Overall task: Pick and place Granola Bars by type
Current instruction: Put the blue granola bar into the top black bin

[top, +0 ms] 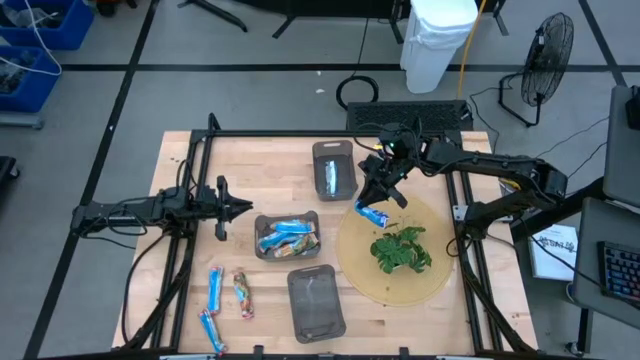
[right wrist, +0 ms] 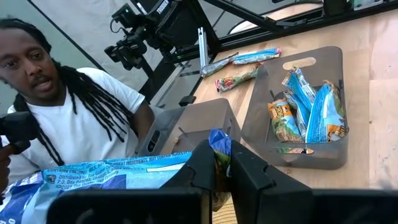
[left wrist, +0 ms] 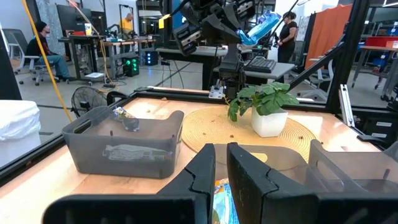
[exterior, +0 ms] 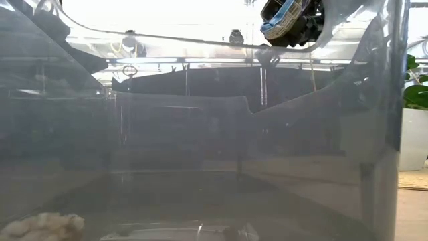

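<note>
My right gripper (top: 384, 192) hovers between the far grey tray (top: 333, 150) and the plant, shut on a blue-and-white granola bar (top: 372, 213) that also shows high up in the low view (exterior: 284, 20). One bar (top: 331, 178) lies in the far tray. Several blue-and-white and brownish-orange bars (top: 288, 237) are piled in the middle tray (right wrist: 323, 158). Two blue bars (top: 215, 290) (top: 210, 330) and a brownish one (top: 243, 293) lie flat on the table's near left. My left gripper (left wrist: 221, 171) waits shut, left of the middle tray. My right gripper pinches the blue-and-white bar between its two fingers at one end of the wrapper (right wrist: 217, 146), coming from the side. The bar is lifted clear of the table. Its long body (right wrist: 93, 177) sticks out sideways from the fingers.
A potted green plant (top: 402, 250) stands on a round woven mat (top: 430, 290) at the right. A third grey tray (top: 316, 302) sits near the table's front edge. A person in a white shirt (right wrist: 68, 118) shows in the right wrist view; others are in the room behind.
</note>
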Action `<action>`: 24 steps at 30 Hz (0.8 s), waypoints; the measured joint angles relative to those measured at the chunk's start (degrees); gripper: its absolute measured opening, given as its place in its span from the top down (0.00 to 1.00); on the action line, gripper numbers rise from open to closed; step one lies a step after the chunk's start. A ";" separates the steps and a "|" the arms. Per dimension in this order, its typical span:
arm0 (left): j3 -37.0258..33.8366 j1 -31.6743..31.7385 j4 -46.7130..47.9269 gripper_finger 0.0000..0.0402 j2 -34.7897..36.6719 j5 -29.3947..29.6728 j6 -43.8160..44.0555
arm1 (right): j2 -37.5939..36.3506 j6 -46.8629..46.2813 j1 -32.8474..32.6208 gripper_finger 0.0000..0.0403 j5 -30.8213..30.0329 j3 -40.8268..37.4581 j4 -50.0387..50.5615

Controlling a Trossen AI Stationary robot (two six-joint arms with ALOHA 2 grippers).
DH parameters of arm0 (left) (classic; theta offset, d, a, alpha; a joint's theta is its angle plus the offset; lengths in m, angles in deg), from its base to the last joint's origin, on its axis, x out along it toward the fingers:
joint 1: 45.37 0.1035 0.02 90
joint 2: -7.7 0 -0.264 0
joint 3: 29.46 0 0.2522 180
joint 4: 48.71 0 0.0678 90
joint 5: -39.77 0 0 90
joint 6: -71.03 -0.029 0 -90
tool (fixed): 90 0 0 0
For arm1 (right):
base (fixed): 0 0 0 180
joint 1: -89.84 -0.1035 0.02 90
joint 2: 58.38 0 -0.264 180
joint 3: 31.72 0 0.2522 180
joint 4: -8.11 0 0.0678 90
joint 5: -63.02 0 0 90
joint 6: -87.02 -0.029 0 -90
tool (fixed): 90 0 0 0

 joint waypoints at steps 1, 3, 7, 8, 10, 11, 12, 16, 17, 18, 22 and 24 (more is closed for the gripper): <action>0.00 0.00 0.00 0.88 0.00 0.00 0.00 | 0.00 0.00 0.00 0.95 0.00 0.00 0.00; 0.00 0.02 0.00 0.88 0.00 0.00 0.00 | 0.00 0.00 0.00 0.95 -0.02 0.00 0.00; 0.00 0.01 0.00 0.88 0.00 -0.02 0.00 | 0.00 0.21 0.00 0.95 -0.22 0.00 -0.03; 0.00 0.00 0.00 0.88 0.00 -0.01 0.00 | 0.00 0.22 0.00 0.95 -0.24 0.00 -0.21; 0.00 0.01 0.00 0.88 0.01 0.00 0.00 | 0.00 0.22 0.00 0.95 -0.62 0.00 -0.63; 0.00 0.01 0.00 0.88 0.01 0.00 0.00 | 0.00 0.24 0.00 0.95 -1.42 0.00 -0.82; 0.00 0.01 0.01 0.88 0.00 -0.01 0.00 | 0.00 0.22 0.00 0.95 -1.62 0.00 -0.85; 0.00 0.02 0.00 0.88 0.00 0.00 0.00 | -0.02 0.35 0.00 0.95 -3.63 0.00 -1.00; 0.00 0.01 0.00 0.88 0.00 0.00 0.00 | -0.02 0.12 -0.09 0.95 -6.80 0.00 -1.45; 0.00 0.01 0.01 0.88 0.00 0.00 0.00 | -0.02 -0.57 -0.26 0.95 -11.45 0.00 -2.14; 0.00 0.02 0.00 0.88 0.01 0.00 0.00 | 0.09 -1.04 -0.64 0.96 -29.82 0.00 -4.73; 0.00 0.02 0.00 0.88 0.00 -0.02 0.00 | 0.91 -0.35 -1.06 0.96 -35.94 0.02 -7.13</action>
